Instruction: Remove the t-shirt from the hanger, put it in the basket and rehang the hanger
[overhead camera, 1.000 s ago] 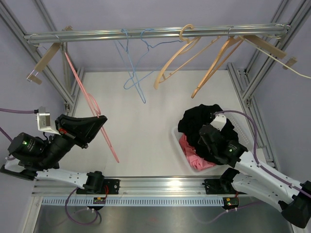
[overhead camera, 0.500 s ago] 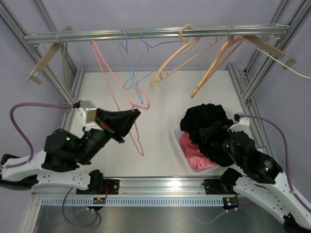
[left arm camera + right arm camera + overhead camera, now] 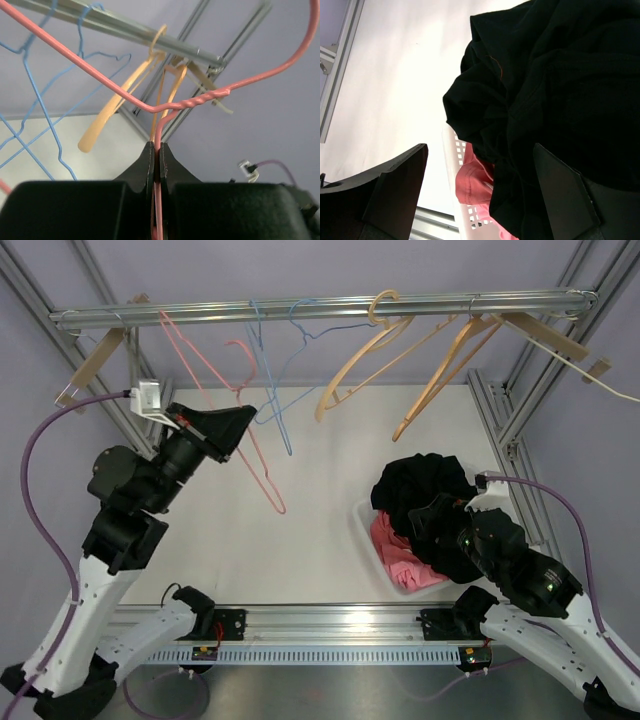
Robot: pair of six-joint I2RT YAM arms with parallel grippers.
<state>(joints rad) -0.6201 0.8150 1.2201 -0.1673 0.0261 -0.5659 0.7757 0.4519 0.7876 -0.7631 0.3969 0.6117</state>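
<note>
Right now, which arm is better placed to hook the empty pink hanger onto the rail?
Left: the left gripper is shut on the pink hanger, up near the rail. The right gripper hangs open over the black t-shirt in the basket.

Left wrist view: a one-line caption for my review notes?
Left gripper shut on the pink wire hanger below its twisted neck, rail and bare wooden hangers behind.
</note>
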